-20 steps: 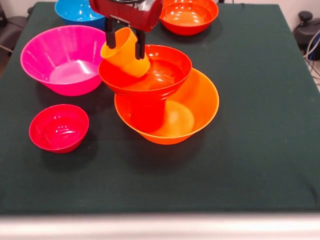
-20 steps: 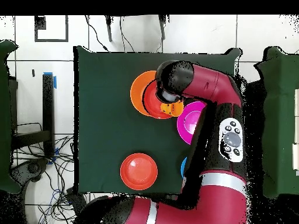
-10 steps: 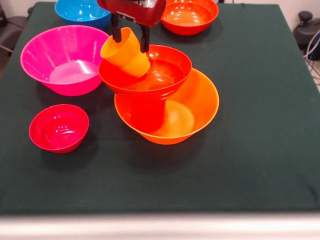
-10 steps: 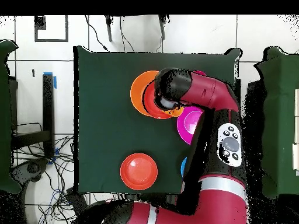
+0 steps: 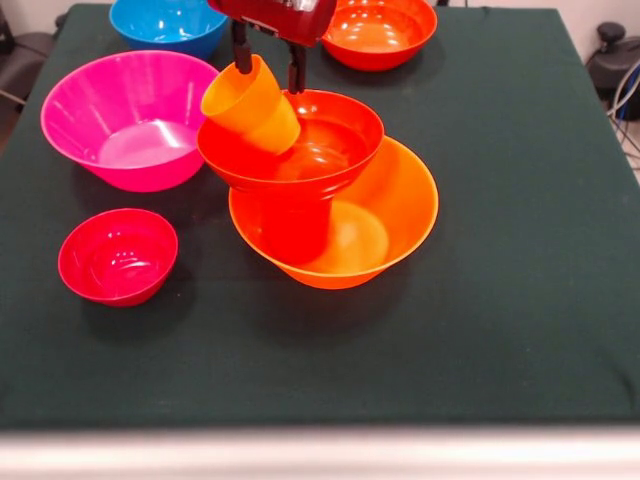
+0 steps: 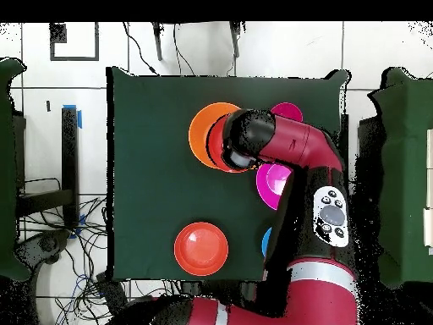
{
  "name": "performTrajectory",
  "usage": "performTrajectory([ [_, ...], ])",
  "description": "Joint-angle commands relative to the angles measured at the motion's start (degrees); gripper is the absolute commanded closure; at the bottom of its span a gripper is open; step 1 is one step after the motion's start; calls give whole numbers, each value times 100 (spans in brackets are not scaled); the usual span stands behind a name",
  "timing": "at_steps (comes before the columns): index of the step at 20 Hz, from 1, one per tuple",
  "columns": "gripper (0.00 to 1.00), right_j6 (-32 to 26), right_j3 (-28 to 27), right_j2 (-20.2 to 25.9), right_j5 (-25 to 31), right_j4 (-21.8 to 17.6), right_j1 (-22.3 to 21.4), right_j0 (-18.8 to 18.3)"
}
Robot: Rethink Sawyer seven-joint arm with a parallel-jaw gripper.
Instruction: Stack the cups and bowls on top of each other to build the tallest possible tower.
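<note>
The tower stands mid-table: a wide orange bowl [image 5: 395,215] holds an upturned red-orange cup [image 5: 293,228], and a red-orange bowl [image 5: 320,140] sits on that. An orange cup [image 5: 250,105] lies tilted in this top bowl, leaning on its left rim. My gripper [image 5: 268,76] hangs open just above the cup, one finger on each side of its upper edge. In the overhead view the arm [image 6: 292,144] covers the gripper and most of the tower; only part of the orange bowl and of the top bowl's rim [image 6: 200,127] shows.
A pink bowl [image 5: 130,120] stands left of the tower, with a crimson bowl [image 5: 118,255] in front of it. At the far edge are a blue bowl [image 5: 165,22] and another red-orange bowl [image 5: 378,30].
The gripper has moved sideways above the orange cup, which stays tilted in the top bowl. The arm has swung across the tower in the overhead view.
</note>
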Motion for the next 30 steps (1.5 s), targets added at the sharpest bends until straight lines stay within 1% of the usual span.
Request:
performTrajectory([
  [1, 0, -248, 393, 453, -598, -440, 212, -76],
  [8, 0, -246, 379, 453, -787, -463, 336, -104],
  [17, 0, -223, 386, 453, -849, -425, 390, -108],
  [18, 100, -232, 390, 453, -845, -428, 393, -110],
  [30, 100, -230, 356, 465, -773, -408, 400, -114],
])
